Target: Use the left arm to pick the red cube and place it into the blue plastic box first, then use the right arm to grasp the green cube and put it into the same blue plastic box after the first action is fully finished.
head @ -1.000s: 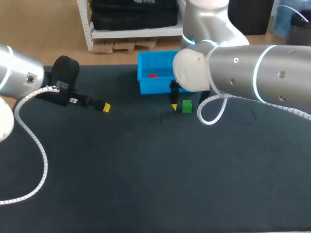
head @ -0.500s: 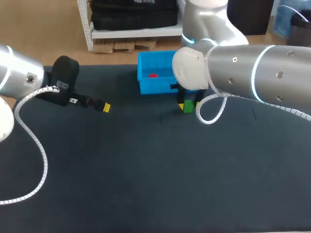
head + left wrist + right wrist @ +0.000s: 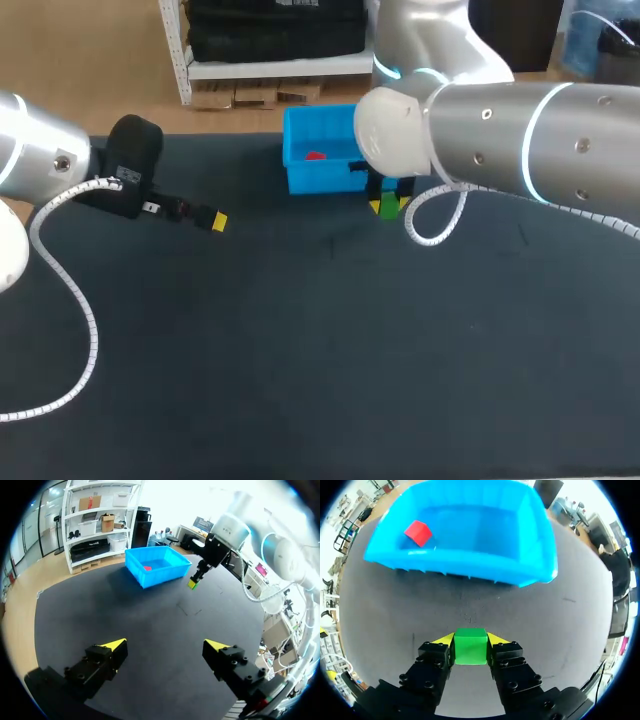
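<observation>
The green cube (image 3: 470,646) sits between the yellow-tipped fingers of my right gripper (image 3: 470,641), which is shut on it and holds it above the dark table, just in front of the blue plastic box (image 3: 470,560). In the head view the green cube (image 3: 389,205) hangs right beside the blue plastic box (image 3: 300,177). The red cube (image 3: 418,532) lies inside the box, also visible as the red cube (image 3: 316,155) from above. My left gripper (image 3: 163,645) is open and empty over the table's left side, left gripper (image 3: 212,220), far from the box.
The dark table mat (image 3: 300,350) stretches wide in front of the box. My right arm (image 3: 500,150) crosses over the table's back right. A white cable (image 3: 70,290) loops from my left arm.
My right gripper has closed on the green cube and lifted it off the table toward the box. The left arm has not moved.
</observation>
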Available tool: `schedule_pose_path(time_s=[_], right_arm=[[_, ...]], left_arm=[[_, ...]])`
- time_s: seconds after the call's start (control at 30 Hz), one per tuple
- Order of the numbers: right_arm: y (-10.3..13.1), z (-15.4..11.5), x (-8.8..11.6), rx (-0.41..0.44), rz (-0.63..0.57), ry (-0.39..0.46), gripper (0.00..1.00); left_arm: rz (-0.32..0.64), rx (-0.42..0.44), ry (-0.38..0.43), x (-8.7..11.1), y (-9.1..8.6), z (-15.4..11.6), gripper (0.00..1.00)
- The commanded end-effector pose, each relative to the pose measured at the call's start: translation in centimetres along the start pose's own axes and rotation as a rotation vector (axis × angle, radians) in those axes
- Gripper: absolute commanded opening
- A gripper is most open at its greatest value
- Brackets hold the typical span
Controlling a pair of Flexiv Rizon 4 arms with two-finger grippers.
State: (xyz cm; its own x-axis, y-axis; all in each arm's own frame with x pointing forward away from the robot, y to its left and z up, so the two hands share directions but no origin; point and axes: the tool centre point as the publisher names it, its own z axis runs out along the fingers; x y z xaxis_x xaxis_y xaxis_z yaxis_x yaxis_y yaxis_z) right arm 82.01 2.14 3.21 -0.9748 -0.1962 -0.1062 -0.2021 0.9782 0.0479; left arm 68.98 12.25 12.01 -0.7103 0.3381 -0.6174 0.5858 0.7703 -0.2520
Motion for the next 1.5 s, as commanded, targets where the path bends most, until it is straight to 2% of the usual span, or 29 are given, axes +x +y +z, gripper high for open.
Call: schedule_pose_path(time_s=[0.03, 0.23, 0.4, 0.63, 0.8, 1.13, 1.2, 1.5], right_arm=[[0.3, -3.7, 1.0, 0.024, -0.007, -0.063, 0.0], [1.1, -9.2, 0.1, 0.07, -0.044, -0.185, 0.0], [1.3, -11.4, -0.4, 0.097, -0.068, -0.237, 0.0], [1.1, -10.7, -0.6, 0.066, -0.071, -0.263, 0.0], [0.6, -10.1, -1.8, 0.066, -0.096, -0.312, 0.0], [-1.0, -9.1, -7.0, 0.043, -0.127, -0.342, 0.0], [-1.1, -8.9, -8.1, 0.079, -0.144, -0.321, 0.0], [-1.4, -7.2, -12.8, 0.072, -0.182, -0.293, 0.0]], left_arm=[[0.003, 0.006, -0.008, 0.1, 0.1, 0.0, 1.0], [0.003, 0.006, -0.008, 0.1, 0.1, 0.0, 1.0], [0.003, 0.006, -0.008, 0.1, 0.1, 0.0, 1.0], [0.003, 0.006, -0.008, 0.1, 0.1, 0.0, 1.0], [0.003, 0.006, -0.008, 0.1, 0.1, 0.0, 1.0], [0.003, 0.006, -0.008, 0.1, 0.1, 0.0, 1.0], [0.003, 0.006, -0.008, 0.1, 0.1, 0.0, 1.0], [0.003, 0.006, -0.008, 0.1, 0.1, 0.0, 1.0]])
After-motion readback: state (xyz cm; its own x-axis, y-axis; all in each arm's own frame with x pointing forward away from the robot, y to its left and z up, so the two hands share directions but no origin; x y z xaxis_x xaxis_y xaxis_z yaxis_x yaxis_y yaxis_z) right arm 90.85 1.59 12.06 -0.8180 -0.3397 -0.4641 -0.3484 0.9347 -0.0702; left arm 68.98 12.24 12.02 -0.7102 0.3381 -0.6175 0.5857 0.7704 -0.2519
